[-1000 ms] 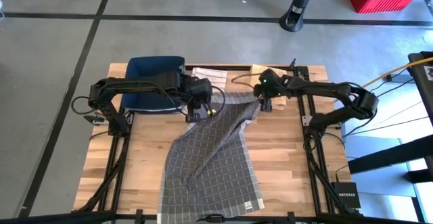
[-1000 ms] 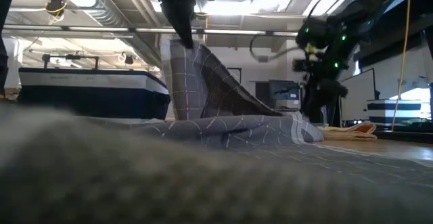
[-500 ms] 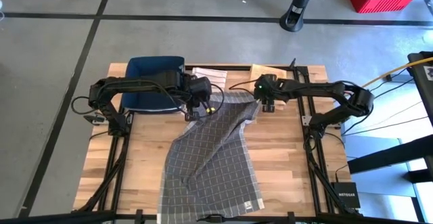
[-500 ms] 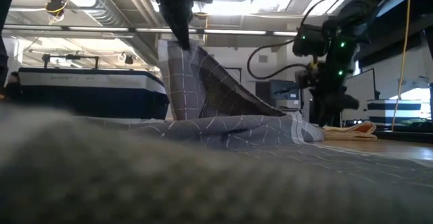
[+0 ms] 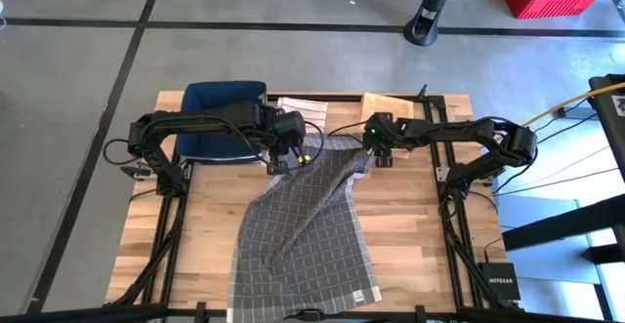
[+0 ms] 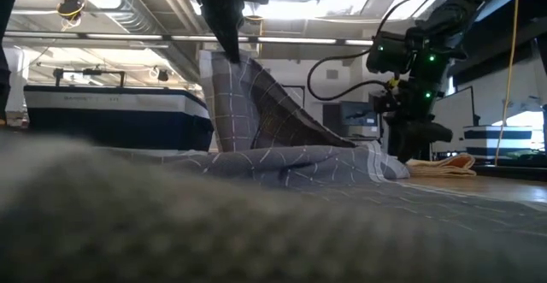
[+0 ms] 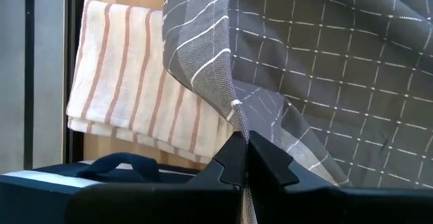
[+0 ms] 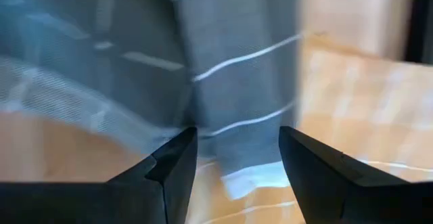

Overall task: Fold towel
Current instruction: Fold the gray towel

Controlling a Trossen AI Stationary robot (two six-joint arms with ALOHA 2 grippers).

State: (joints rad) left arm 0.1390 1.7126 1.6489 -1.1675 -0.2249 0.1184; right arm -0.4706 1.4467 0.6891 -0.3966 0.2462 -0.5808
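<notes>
The grey towel with a white grid lies spread on the wooden table, its near end at the table's front edge. My left gripper is shut on its far left corner and holds that corner up, so the cloth rises in a peak. My right gripper stands open over the towel's far right corner, which lies on the table with one finger on either side of it, pointing steeply down. In the low view the right gripper hangs just above the cloth. My left gripper pinches the towel's hemmed edge at the far left corner between its two shut fingers, coming from above and slanting down. The cloth hangs below the fingers in a slack fold. The rest of the towel lies on the table.
A dark blue bag sits at the far left. Beside it lies a folded cream cloth with red stripes, and a folded beige cloth at the far right. Bare wood shows on both sides of the towel.
My right gripper has gone down onto the towel's far right corner, and has rolled about its wrist; its fingers stay open. The towel and my left gripper have kept still.
</notes>
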